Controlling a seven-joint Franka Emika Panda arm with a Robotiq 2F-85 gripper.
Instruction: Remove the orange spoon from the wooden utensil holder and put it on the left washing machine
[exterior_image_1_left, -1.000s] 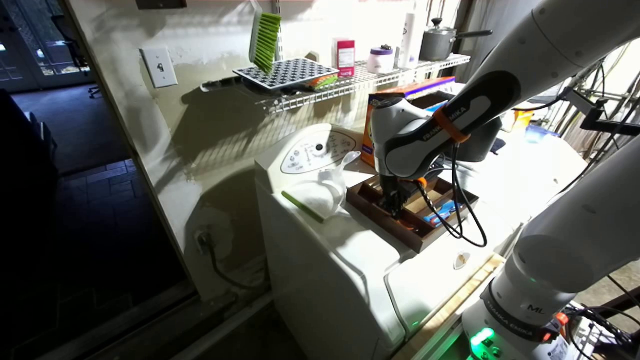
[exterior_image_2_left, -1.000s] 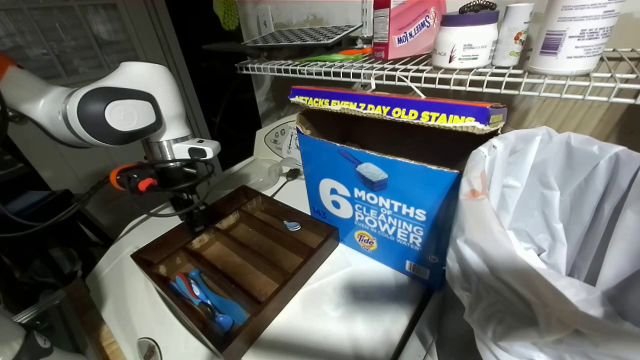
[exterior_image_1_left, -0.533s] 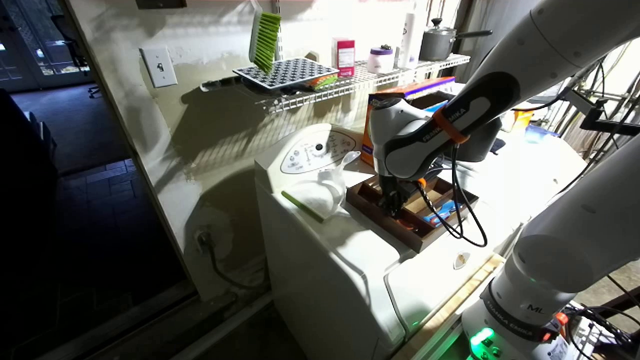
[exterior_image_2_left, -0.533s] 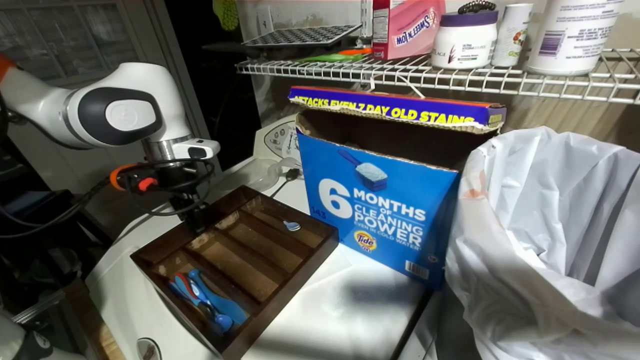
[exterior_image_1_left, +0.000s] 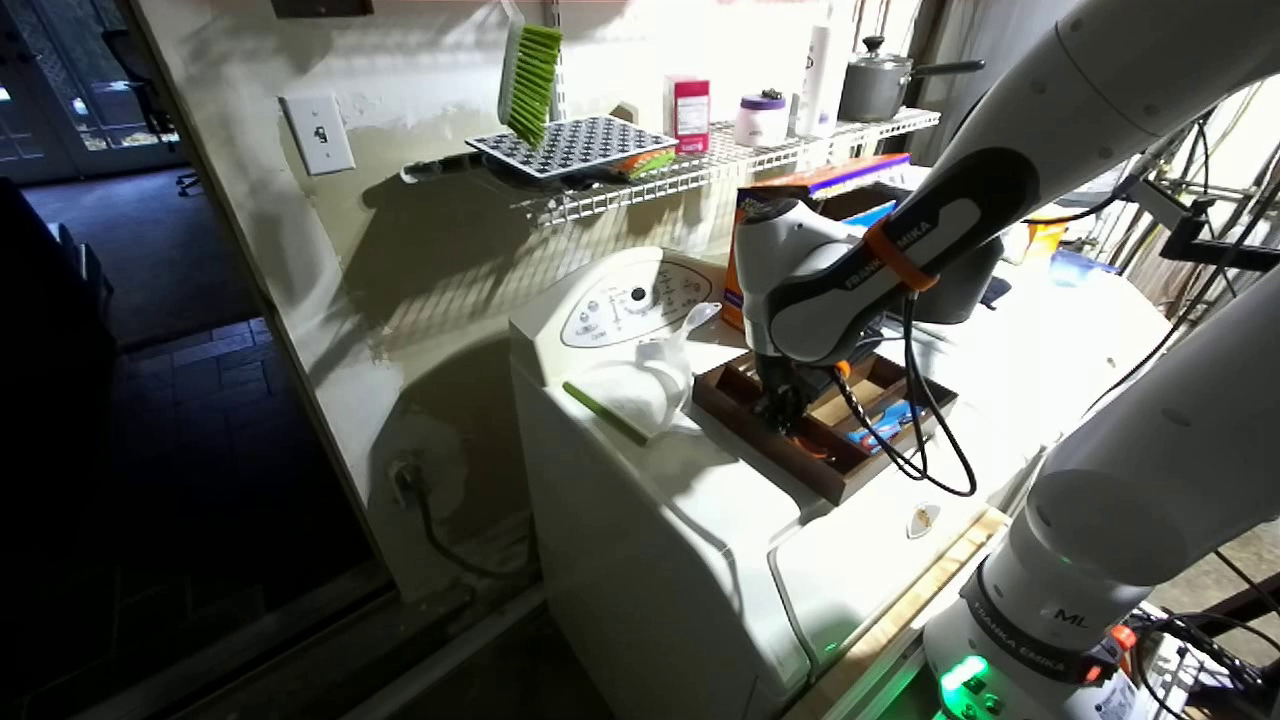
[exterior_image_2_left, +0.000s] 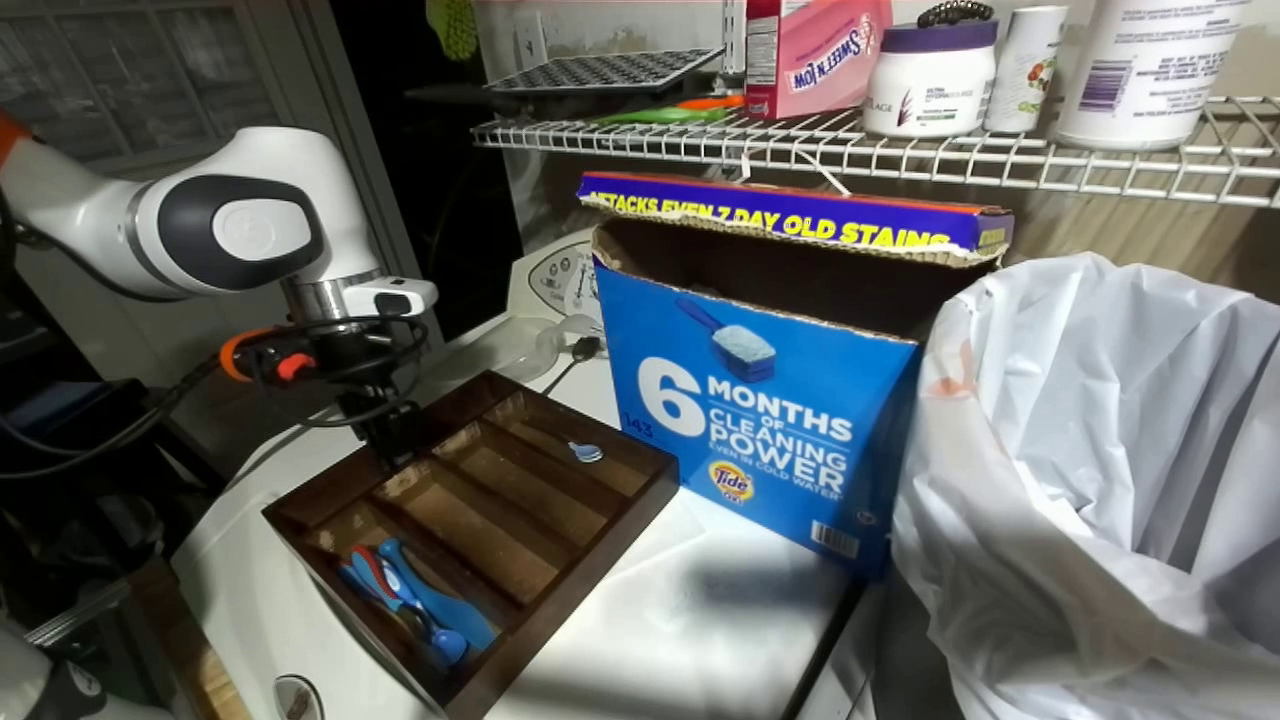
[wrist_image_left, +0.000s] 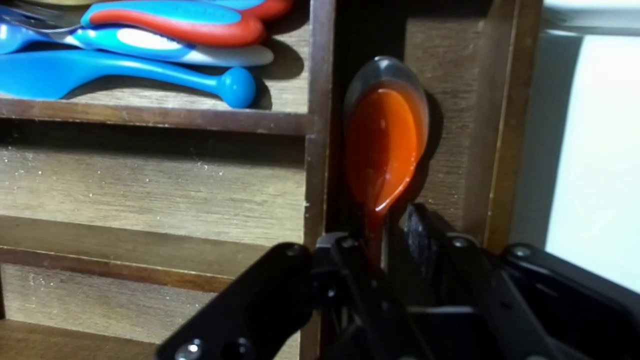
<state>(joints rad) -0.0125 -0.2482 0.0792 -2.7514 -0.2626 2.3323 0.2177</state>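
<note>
Washer (exterior_image_1_left: 735, 495): big and white, with a panel (exterior_image_1_left: 637, 305) at the back.
Arm (exterior_image_1_left: 985, 190): mine, white with black bits. In both exterior views it bends down above the washer.
Shelf (exterior_image_2_left: 870, 167): white wire, up high. A pink box (exterior_image_2_left: 830, 60) sits on it.
Bag (exterior_image_2_left: 1090, 430): white and crinkly.
Soap box (exterior_image_2_left: 750, 420): blue in front, just beside the bag.
Wood box (exterior_image_2_left: 575, 580): low, brown, split into slots. It sits on the washer, near the soap box.
Gripper (wrist_image_left: 382, 232): black, pointing down at the long slot on one side of the wood box. Its two fingers (wrist_image_left: 419, 235) are spread, with the handle of the orange spoon (wrist_image_left: 385, 135) between them. I see a gap from the handle to one finger. The other is right by the handle, and I can't tell if they touch.
Blue tools (wrist_image_left: 165, 74): some have red on them. They lie in another slot, across a thin divider from the orange spoon.
Green strip (exterior_image_1_left: 606, 414): thin, on top of the washer, near the wood box.
Orange spoon: in the long slot of the wood box. In the wrist view its bowl faces me, with a dark tip. The end of its handle is hidden.
</note>
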